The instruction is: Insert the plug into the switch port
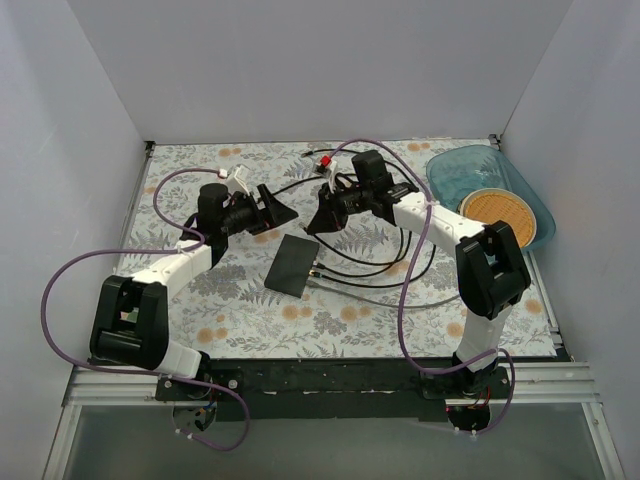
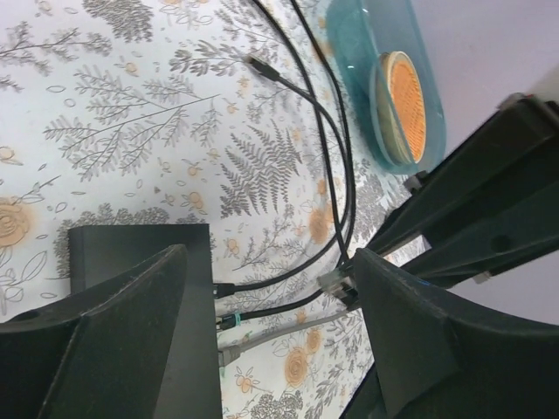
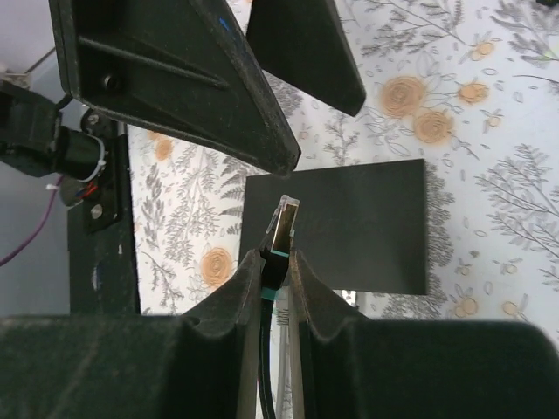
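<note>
The switch [image 1: 293, 265] is a flat black box lying on the floral tabletop between the two arms. Three cables are plugged into its right edge [image 2: 223, 319]. My right gripper [image 3: 277, 262] is shut on the plug [image 3: 285, 220], a clear-tipped connector with a teal band, held in the air above the switch [image 3: 341, 223]. My left gripper [image 2: 271, 257] stands open just left of it, over the switch [image 2: 140, 249]. The plug [image 2: 334, 281] shows close to its right finger [image 2: 419, 340]. In the top view the left gripper [image 1: 283, 212] and right gripper [image 1: 318, 222] nearly meet.
A blue tray [image 1: 470, 165] holding an orange disc [image 1: 498, 212] sits at the back right. Loose black cables [image 1: 380, 270] trail from the switch across the table toward the right arm. A small red-and-white connector [image 1: 323, 162] is part of the right gripper's wiring. White walls close in three sides.
</note>
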